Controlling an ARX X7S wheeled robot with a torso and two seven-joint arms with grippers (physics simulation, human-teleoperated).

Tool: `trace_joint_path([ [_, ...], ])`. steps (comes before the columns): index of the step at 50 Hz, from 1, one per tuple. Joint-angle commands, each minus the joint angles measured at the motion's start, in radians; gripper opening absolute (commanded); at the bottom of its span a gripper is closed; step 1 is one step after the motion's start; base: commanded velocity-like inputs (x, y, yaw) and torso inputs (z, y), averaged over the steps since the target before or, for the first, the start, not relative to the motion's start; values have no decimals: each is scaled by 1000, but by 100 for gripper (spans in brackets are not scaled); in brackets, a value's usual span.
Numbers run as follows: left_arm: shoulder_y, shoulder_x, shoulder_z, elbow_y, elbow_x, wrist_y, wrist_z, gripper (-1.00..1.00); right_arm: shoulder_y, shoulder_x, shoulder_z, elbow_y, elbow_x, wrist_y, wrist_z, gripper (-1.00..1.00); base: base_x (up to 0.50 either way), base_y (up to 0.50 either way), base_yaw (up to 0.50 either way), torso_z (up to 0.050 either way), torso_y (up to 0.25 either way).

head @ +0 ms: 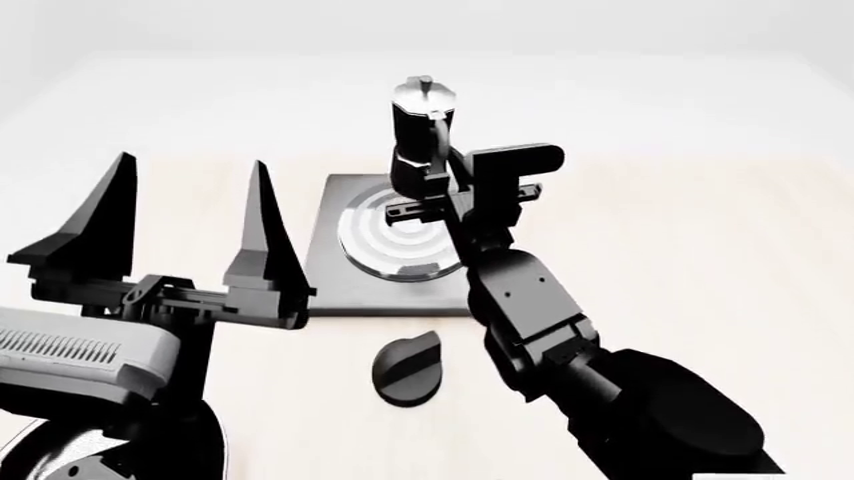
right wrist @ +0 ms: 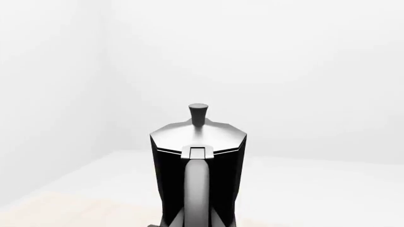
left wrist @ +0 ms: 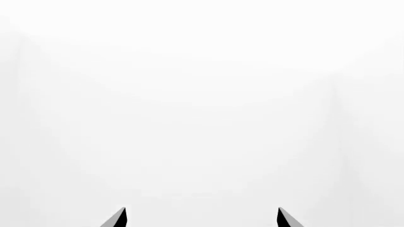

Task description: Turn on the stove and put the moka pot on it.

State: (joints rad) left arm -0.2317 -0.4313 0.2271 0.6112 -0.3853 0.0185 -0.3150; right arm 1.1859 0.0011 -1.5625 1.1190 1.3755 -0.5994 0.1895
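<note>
Two hands in view. The right hand [head: 424,190] pinches the pot [head: 420,135] by its handle and holds it above the burner of the stove [head: 350,285], not yet set down. The left hand [head: 187,215] is spread, empty, raised beside the stove. The knob [head: 407,367] lies on the worktop [head: 694,250]; whether it has been turned cannot be told.

- Small black faceted moka pot [head: 416,150]: matt body, shiny silver metal lid.
- Flat square dark-grey metal stove plate [head: 350,290]: glossy silver-grey burner rings.
- Pale wood-look tabletop [head: 694,260]: smooth, matt.
- Small black round knob [head: 407,368]: matt, plastic-looking.
</note>
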Motion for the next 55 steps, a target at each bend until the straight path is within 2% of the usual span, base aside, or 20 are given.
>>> trace_joint_path([
  [1, 5, 0, 1, -4, -2, 9, 0, 100, 17, -1, 29, -7, -67, -69, 24, -100, 0, 0, 0, 12, -111],
  [55, 5, -8, 6, -9, -16, 23, -5, 100, 24, -1, 27, -25, -87, -75, 5, -100, -1, 0, 0, 12, -111],
])
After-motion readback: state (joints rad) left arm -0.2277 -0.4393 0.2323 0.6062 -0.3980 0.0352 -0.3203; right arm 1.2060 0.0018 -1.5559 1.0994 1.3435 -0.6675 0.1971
